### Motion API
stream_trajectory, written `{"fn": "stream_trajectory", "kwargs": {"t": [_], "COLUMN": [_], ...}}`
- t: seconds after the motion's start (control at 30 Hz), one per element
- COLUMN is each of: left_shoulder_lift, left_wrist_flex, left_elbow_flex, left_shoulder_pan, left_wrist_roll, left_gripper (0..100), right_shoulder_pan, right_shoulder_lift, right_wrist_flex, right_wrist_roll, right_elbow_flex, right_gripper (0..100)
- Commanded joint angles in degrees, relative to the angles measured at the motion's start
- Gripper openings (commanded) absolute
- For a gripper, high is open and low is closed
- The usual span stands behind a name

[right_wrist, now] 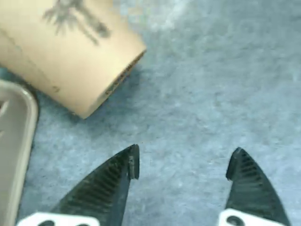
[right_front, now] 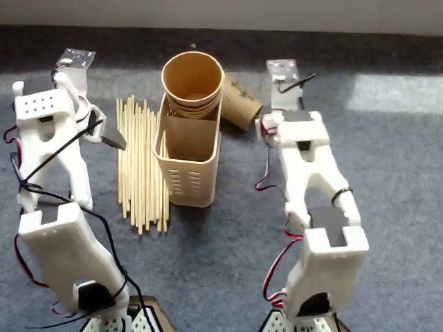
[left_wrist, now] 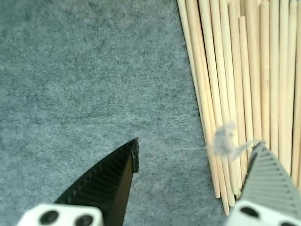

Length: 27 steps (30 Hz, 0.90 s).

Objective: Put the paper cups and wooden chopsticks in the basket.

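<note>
Left claw [left_wrist: 197, 143] wide open at chopsticks [left_wrist: 244, 70] edge (loose on carpet [right_front: 228, 235] beside basket [right_front: 187, 183]). Right claw [right_wrist: 186, 149] wide, near tipped cup [right_wrist: 70, 52]; cup stack [right_front: 192, 79] upright in basket.

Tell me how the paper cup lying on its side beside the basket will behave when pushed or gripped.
The paper cup lies on its side on the carpet, so a nudge would probably roll it, curving if it tapers. Its thin wall likely dents under a hard squeeze. Being paper, it is probably light and may scoot off.
</note>
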<state>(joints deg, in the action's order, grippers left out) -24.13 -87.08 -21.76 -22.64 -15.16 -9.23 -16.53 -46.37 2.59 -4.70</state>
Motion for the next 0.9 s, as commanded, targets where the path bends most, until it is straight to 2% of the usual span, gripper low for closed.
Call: {"fn": "stream_trajectory", "kwargs": {"t": [0.0, 0.17, 0.3, 0.47, 0.57, 0.7, 0.87], "left_shoulder_lift": [0.5, 0.5, 0.5, 0.5, 0.5, 0.5, 0.5], "left_wrist_flex": [0.3, 0.3, 0.1, 0.4, 0.4, 0.3, 0.1], "left_elbow_flex": [-0.6, -0.6, -0.6, -0.6, -0.6, -0.2, -0.2], "left_shoulder_pan": [-0.6, -0.5, -0.7, -0.7, -0.6, -0.8, -2.2], "left_wrist_roll": [-0.4, -0.4, -0.6, -0.7, -0.7, -0.7, -0.7], "left_gripper": [35, 35, 35, 35, 35, 35, 35], "right_shoulder_pan": [2.2, -4.4, -10.1, -11.2, -11.3, -11.2, -11.2], "right_shoulder_lift": [7.0, 11.5, 11.2, 3.7, -2.9, -7.6, -10.4], "right_wrist_flex": [-0.2, 0.4, 7.9, 15.1, 12.5, 3.0, -2.5], "right_wrist_roll": [-0.5, -1.0, -1.0, -0.6, -0.6, -0.6, 0.3], "right_elbow_flex": [2.2, 2.3, 2.2, 4.4, 9.5, 17.5, 20.4], "right_gripper": [27.6, 39.0, 39.5, 39.4, 39.4, 39.4, 39.3]}}
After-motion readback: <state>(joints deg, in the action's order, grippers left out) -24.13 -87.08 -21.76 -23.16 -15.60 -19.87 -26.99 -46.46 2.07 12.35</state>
